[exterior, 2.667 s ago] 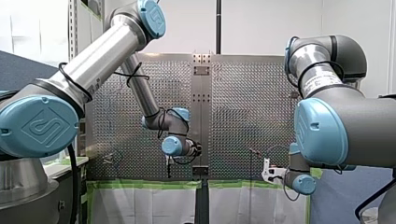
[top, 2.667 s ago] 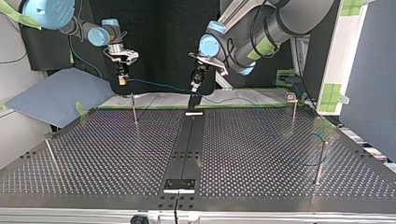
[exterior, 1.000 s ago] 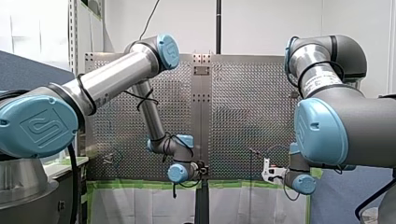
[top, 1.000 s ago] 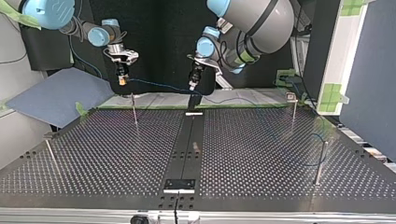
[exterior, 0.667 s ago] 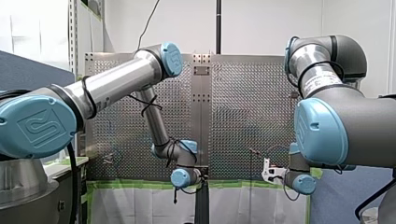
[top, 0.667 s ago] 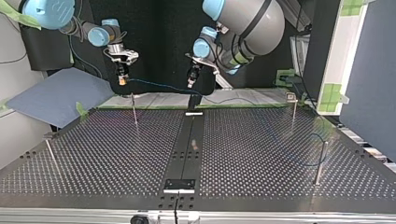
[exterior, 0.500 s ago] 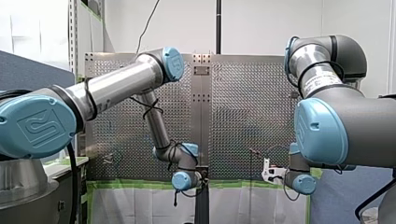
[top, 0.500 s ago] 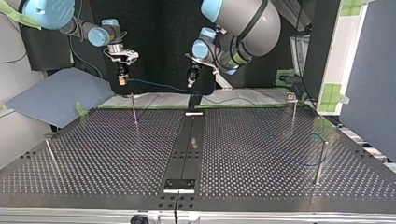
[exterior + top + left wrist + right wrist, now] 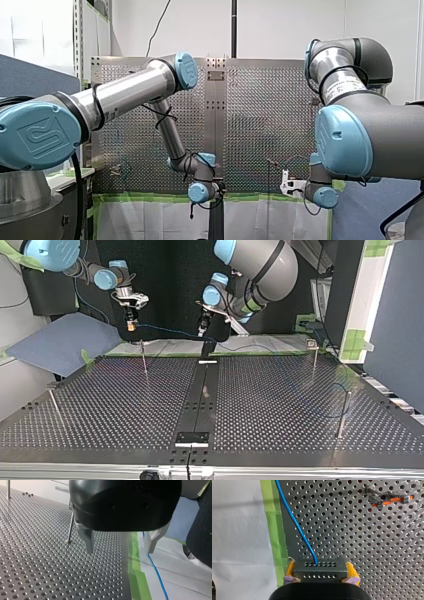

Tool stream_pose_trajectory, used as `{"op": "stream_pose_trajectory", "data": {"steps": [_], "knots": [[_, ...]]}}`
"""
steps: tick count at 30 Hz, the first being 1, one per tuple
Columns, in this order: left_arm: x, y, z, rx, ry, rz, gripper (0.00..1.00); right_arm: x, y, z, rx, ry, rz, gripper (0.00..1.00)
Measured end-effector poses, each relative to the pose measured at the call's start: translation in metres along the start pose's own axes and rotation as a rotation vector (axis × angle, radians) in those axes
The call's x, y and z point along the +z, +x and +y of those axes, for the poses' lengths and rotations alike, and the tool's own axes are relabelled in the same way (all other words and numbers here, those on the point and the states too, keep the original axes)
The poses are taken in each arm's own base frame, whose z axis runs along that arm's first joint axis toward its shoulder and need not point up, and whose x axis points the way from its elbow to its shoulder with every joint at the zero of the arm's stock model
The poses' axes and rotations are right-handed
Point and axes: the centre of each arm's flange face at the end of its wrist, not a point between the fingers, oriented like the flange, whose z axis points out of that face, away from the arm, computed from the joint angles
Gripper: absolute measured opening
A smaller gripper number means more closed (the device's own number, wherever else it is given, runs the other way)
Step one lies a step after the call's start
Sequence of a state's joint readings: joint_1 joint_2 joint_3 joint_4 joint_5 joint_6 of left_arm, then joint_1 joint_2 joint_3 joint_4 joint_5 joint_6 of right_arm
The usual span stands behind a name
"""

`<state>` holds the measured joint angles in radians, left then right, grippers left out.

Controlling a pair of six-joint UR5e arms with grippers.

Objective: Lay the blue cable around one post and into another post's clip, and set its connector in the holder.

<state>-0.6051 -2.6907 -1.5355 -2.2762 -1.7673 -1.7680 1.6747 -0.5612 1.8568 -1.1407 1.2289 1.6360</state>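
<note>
left pincer (image 9: pixel 120 551) spread, empty | blue cable (image 9: pixel 155 573) runs beside one finger (off-centre) | judgement: centre it before closing | right pincer (image 9: pixel 320 572), upper left of top view, clenched on connector (image 9: pixel 319 566)

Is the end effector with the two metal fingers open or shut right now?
Open. My left end effector shows a wide gap between its fingers, with nothing clamped; the blue cable passes by one finger.

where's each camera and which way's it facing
front view: behind the arms, facing the perforated panel; both arms at sides
top view: across the panel, facing the arms; my left gripper, my right gripper
left wrist view: my left wrist, over the panel edge; open fingers
right wrist view: my right wrist; fingers clamp the connector
shared: blue cable, both wrist views
</note>
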Motion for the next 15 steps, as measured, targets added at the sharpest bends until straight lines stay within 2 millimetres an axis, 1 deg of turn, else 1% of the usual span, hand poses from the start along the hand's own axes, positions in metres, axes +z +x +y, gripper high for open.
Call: {"op": "stream_pose_trajectory", "data": {"steps": [6, 15], "knots": [[-0.001, 0.005, 0.004, 0.006, -0.019, 0.018, 1.00, 0.001, 0.000, 0.000, -0.001, 0.000, 0.002, 0.00], [0.005, 0.029, 0.003, 0.028, -0.026, 0.072, 1.00, 0.001, 0.001, 0.000, -0.001, 0.000, 0.002, 0.00]]}}
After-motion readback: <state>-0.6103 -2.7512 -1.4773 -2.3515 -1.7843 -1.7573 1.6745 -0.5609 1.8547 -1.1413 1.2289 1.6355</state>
